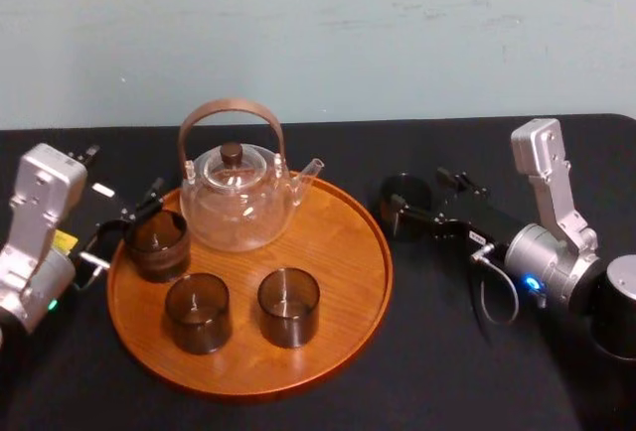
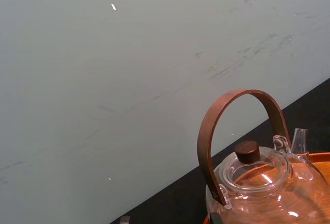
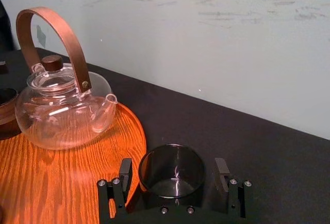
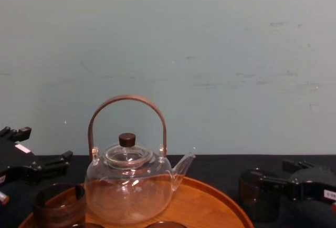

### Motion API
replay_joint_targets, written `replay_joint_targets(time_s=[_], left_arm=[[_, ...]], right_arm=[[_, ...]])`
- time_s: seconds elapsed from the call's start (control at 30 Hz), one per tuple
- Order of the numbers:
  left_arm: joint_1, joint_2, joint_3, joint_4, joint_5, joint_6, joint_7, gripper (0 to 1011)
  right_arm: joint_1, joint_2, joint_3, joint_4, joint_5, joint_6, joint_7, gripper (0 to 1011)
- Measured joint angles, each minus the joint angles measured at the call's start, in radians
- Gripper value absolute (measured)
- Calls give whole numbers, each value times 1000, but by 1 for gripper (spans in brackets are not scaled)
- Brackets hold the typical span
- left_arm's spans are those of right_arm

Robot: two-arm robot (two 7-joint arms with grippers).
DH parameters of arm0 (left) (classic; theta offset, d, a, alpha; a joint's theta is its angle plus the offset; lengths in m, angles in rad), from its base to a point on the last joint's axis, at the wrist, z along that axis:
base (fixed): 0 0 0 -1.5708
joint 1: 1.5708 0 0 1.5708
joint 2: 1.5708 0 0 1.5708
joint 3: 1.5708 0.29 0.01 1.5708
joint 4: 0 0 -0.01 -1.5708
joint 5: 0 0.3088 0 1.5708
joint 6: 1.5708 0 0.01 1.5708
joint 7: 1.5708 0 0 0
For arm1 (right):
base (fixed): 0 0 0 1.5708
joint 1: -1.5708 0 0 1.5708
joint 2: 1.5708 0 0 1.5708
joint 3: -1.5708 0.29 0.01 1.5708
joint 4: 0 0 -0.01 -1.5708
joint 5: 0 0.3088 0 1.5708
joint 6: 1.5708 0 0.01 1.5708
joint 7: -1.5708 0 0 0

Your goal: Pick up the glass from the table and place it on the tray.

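Right wrist view: the dark cylindrical glass (image 3: pixel 172 175), just off the round orange-brown wooden tray (image 3: pixel 62 182), is straddled by the right gripper (image 3: pixel 174 168), jaws apart; a centred squeeze is advised. The left gripper (image 1: pixel 127 224) is parked at the tray's left.

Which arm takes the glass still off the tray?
Right. The right gripper is open, a finger each side of the glass on the table, just off the right rim of the tray. The left gripper is across the tray, by another glass standing on it.
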Motion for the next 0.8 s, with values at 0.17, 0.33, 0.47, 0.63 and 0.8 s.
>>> replay_joint_targets(time_s=[0.17, 0.33, 0.47, 0.63, 0.8], left_arm=[[0, 0, 0, 0, 0, 0, 0, 1001], [0, 0, 0, 0, 0, 0, 0, 1001], [0, 0, 0, 0, 0, 0, 0, 1001], [0, 0, 0, 0, 0, 0, 0, 1002], [0, 0, 0, 0, 0, 0, 0, 1001]], right_arm=[[3, -2, 0, 11, 2, -2, 3, 1002], [8, -5, -2, 22, 4, -3, 8, 1002], [14, -9, -5, 37, 5, -6, 14, 1002], [19, -13, -7, 50, 6, -8, 17, 1002], [23, -16, -9, 62, 7, -9, 18, 1002]])
